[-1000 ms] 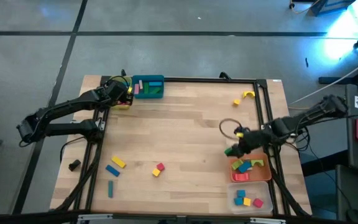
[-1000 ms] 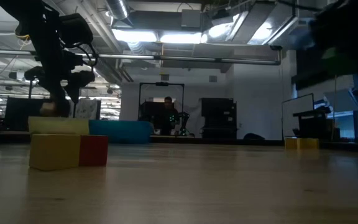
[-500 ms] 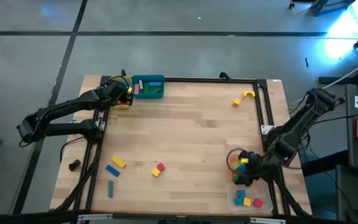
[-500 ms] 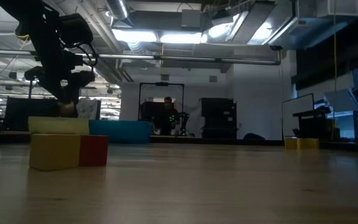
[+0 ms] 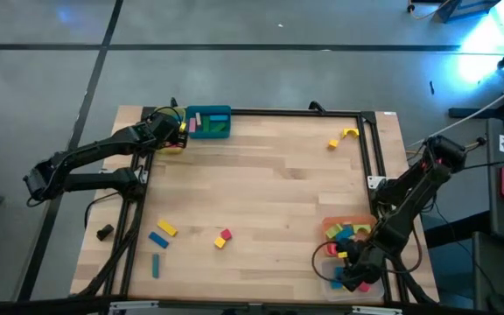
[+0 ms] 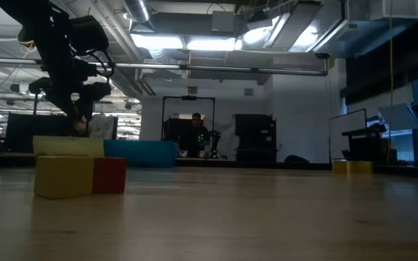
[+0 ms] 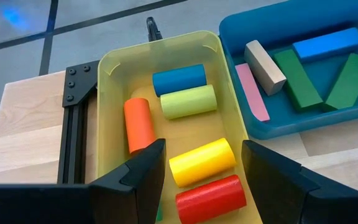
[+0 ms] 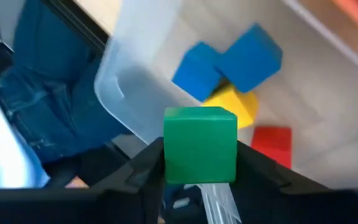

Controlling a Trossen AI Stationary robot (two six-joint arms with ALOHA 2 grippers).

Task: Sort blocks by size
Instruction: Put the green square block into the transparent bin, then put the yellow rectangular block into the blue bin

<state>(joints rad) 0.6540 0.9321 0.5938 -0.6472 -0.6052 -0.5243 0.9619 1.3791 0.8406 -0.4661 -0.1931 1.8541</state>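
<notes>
Two dark arms work over the wooden bench (image 5: 261, 184), one at each end. The left arm reaches to the far left corner, where the left gripper (image 7: 201, 171) hangs with its fingers spread wide and empty above the yellow tray (image 7: 114, 68). That tray holds cylinders lying on their sides: blue (image 7: 179, 79), light green (image 7: 188, 101), orange (image 7: 139, 123), yellow (image 7: 201, 161) and red (image 7: 211, 197). Just beside it, the teal tray (image 7: 241, 22) holds long bars: pink (image 7: 252, 91), tan (image 7: 265, 58), two green (image 7: 298, 79) and one blue (image 7: 328, 43).

The right arm bends down to the near right corner, where the right gripper (image 8: 201, 165) pinches a green cube (image 8: 200, 144) between its fingers, held above the clear tray (image 8: 120, 87). In that tray lie two blue cubes (image 8: 229, 62) touching each other, a yellow block (image 8: 236, 106) partly under them, and a red cube (image 8: 271, 142). The orange tray (image 5: 331, 229), just beyond the clear one, carries several mixed blocks.

Loose blocks remain on the bench: a yellow arch and a small yellow piece (image 5: 341, 136) near the far right corner, a joined red and yellow pair (image 5: 223, 237) near the front middle, and a yellow bar (image 5: 165, 228) with two blue bars (image 5: 157, 251) near the front left.
</notes>
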